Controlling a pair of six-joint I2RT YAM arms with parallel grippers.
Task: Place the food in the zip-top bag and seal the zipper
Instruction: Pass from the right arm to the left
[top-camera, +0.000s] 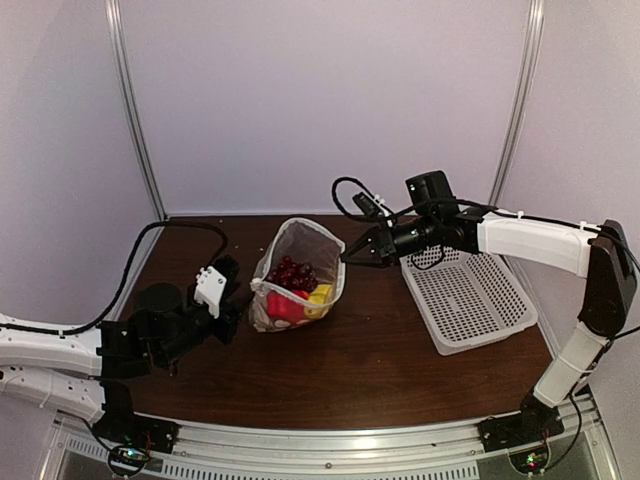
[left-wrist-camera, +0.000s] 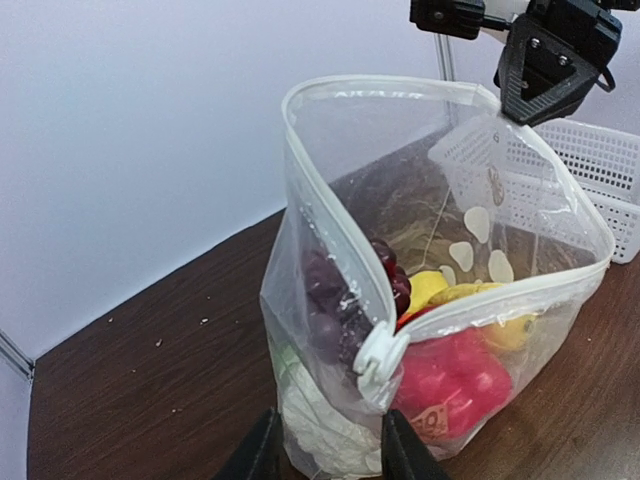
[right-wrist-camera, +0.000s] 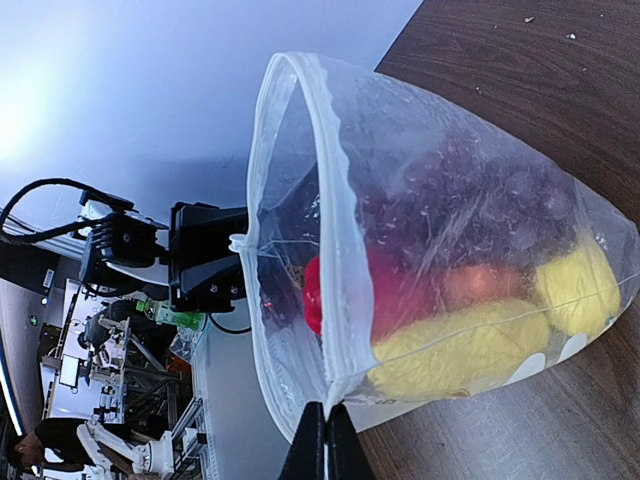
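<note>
My right claw (right-wrist-camera: 325, 425) is clamped on the bag (right-wrist-camera: 480, 200) rim at three o'clock; my half-open left claw (left-wrist-camera: 328, 445), tips in view, is just left of the bag, short of its zipper end, grip empty.

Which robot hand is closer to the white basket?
Right. The right gripper pinches the rim of the zip-top bag, close to the white basket. The left gripper sits at the bag's other side, with the whole bag between it and the basket.
</note>
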